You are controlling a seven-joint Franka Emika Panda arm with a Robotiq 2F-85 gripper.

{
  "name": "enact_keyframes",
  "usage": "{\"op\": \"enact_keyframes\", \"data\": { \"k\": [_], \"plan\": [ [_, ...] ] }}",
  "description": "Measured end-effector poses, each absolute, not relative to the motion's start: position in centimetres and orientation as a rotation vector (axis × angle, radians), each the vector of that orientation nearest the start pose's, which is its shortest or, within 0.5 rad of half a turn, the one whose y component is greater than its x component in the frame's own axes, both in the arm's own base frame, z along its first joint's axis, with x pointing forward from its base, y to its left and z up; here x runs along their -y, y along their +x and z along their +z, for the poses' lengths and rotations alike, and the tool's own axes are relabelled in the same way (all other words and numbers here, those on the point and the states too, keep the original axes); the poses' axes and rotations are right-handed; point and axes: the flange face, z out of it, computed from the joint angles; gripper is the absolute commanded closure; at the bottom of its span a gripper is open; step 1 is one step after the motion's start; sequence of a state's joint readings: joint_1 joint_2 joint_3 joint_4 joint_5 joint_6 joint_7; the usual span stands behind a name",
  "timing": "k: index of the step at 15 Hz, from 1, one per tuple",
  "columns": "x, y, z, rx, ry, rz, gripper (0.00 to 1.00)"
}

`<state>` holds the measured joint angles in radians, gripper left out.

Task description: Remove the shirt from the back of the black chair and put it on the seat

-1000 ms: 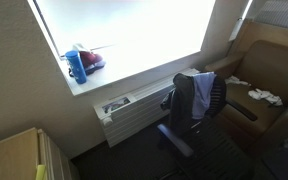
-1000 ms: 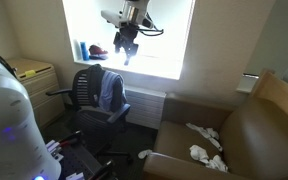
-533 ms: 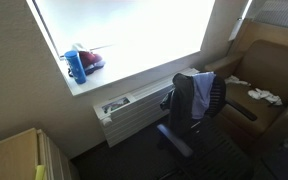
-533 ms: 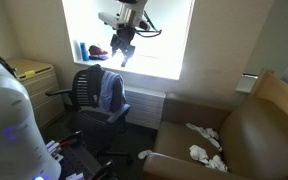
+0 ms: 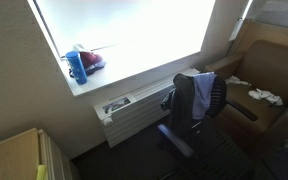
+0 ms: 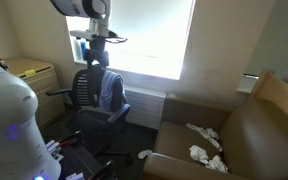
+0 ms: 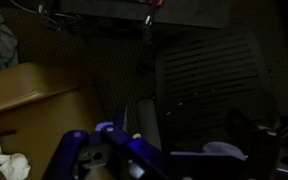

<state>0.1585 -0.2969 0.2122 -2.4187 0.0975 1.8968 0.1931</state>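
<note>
Draped over the back of the black chair point(image 5: 184, 135): the shirt point(image 5: 200, 96), blue-grey, folded across the top edge of the backrest. Long axis up and down, loose end hanging toward the floor; not on the seat. Shows in both exterior views.

Hovering well away from the backrest and the shirt, off toward the armchair: the gripper point(image 6: 97, 62), pointing straight down, dark against the bright window. Not touching the shirt. Fingers too dark and small to judge in the exterior views. Wrist view dim, but shows them spread apart.

Behind the chair, a white window sill point(image 5: 134, 78). Near its far end, a blue bottle point(image 5: 77, 67) upright, with a red object point(image 5: 94, 60) just beside it; any print on the bottle too small to read. Under the sill, a wall heater point(image 5: 134, 104). Beside the chair, a brown armchair point(image 6: 239, 125) with crumpled white cloths point(image 6: 206, 152) on its cushion.
</note>
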Motion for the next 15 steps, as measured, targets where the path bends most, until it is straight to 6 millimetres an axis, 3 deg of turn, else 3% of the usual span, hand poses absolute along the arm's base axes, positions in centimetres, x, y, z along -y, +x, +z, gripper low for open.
{"op": "enact_keyframes", "data": {
  "k": [2,4,5,9,11,13,15],
  "plan": [
    [-20.4,35.6,37.6,0.361,-3.214,0.333,0.0],
    [-23.2,32.8,35.4,0.539,-3.276,0.286,0.0],
    [-23.8,32.1,35.0,0.558,-3.287,0.286,0.0],
    [-23.7,32.5,35.4,0.532,-3.285,0.269,0.0],
    [-25.0,32.6,35.3,0.56,-3.278,0.159,0.0],
    [-28.7,31.4,34.0,0.701,-3.26,-0.011,0.0],
    [-33.4,28.6,32.2,0.849,-3.222,-0.196,0.0]
  ]
}}
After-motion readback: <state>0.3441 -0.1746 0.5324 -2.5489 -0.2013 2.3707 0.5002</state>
